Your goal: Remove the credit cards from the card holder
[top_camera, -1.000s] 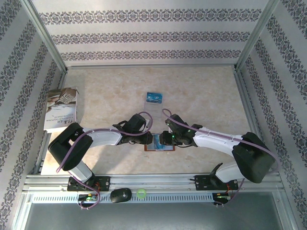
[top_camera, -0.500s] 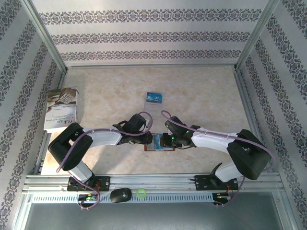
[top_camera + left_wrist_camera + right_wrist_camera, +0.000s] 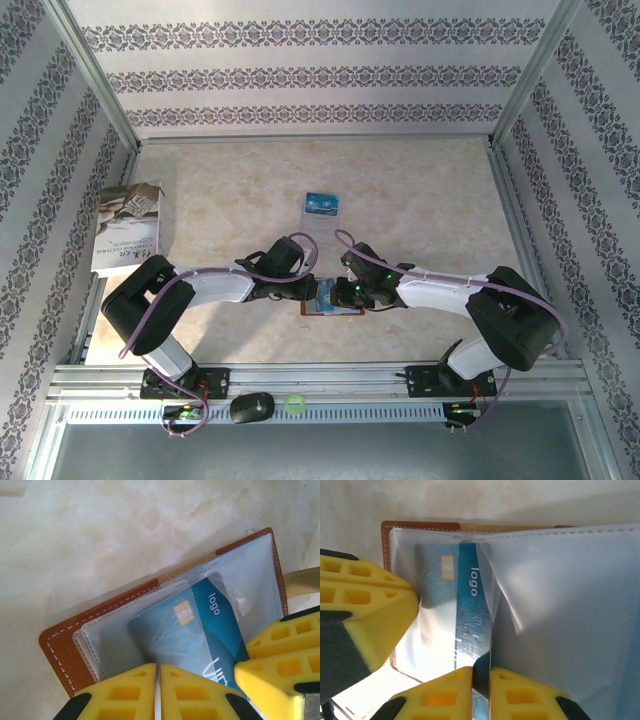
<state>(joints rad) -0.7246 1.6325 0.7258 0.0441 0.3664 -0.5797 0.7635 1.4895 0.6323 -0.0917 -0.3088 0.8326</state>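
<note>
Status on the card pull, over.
Left gripper shut on card holder. Right gripper shut on blue credit card, at its edge. Card partly under clear sleeve; nothing else in the way.

Right arm tucked in, right tool closed down
From above, the right arm's elbow [image 3: 512, 328] has swung left, toward the middle of the scene. The right tool [image 3: 481, 680] has crept a little left over the card holder [image 3: 320, 311], so less of the blue credit card [image 3: 470, 605] shows from above. Its jaws have narrowed from a clear gap to a thin slit on the card's edge. The left tool [image 3: 158, 690] has squeezed in a touch tighter.
</note>
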